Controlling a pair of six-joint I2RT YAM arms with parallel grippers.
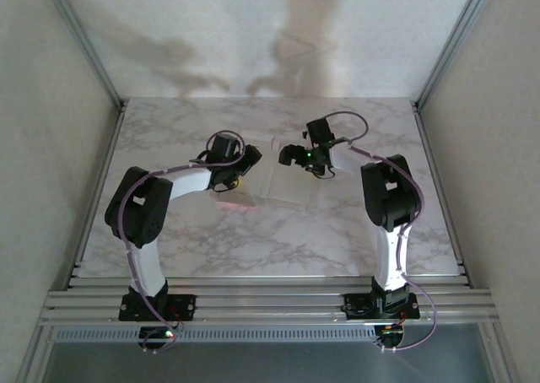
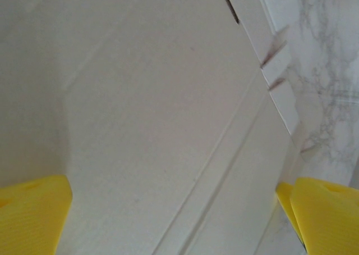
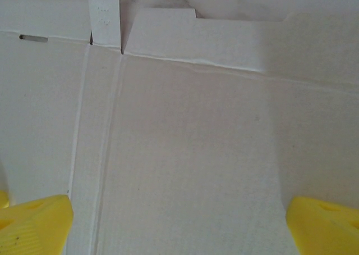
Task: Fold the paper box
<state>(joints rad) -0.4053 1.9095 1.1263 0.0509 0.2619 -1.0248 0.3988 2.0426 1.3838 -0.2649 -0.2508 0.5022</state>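
Note:
The paper box (image 1: 288,186) lies flat and unfolded in the middle of the marble table (image 1: 253,240), white side up, with a pink edge showing at its near left. My left gripper (image 1: 243,169) hangs over its left part and my right gripper (image 1: 305,159) over its far middle. In the left wrist view the white card (image 2: 151,114) with its diagonal creases spans the open gripper (image 2: 179,221), yellow fingertips (image 2: 31,215) wide apart. In the right wrist view the card (image 3: 196,148), its creases and far flaps lie under the open gripper (image 3: 179,227). Nothing is held.
Aluminium frame posts and pale walls close in the table on the left, right and back. Bare marble (image 2: 331,58) shows past the card's right edge in the left wrist view. The arm bases are bolted to rails (image 1: 270,303) at the near edge.

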